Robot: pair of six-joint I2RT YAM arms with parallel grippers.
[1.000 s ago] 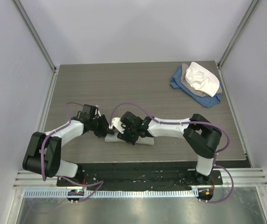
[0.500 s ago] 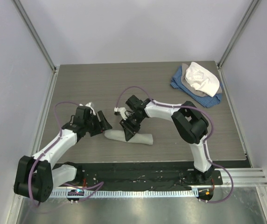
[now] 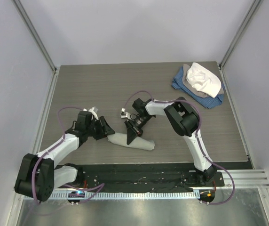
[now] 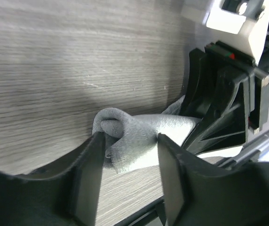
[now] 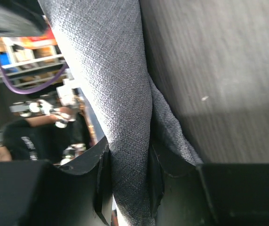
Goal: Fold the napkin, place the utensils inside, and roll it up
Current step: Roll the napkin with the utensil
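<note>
- Overhead: the rolled light grey cloth napkin [image 3: 141, 142] lies near the front edge of the wood-grain table [image 3: 101, 89]; contact is hidden.
- Wrist views: my right claw [image 5: 127, 157] clenches the roll; my left claw [image 4: 130, 141] straddles its end, and I cannot tell if it pinches.

**A:** Anyone seeing any readable text, labels or numbers anywhere?

**B:** Nope, nothing's coming through legible here. The shelves [image 5: 28, 59] in the background are showing up way too blurry to read.
</note>
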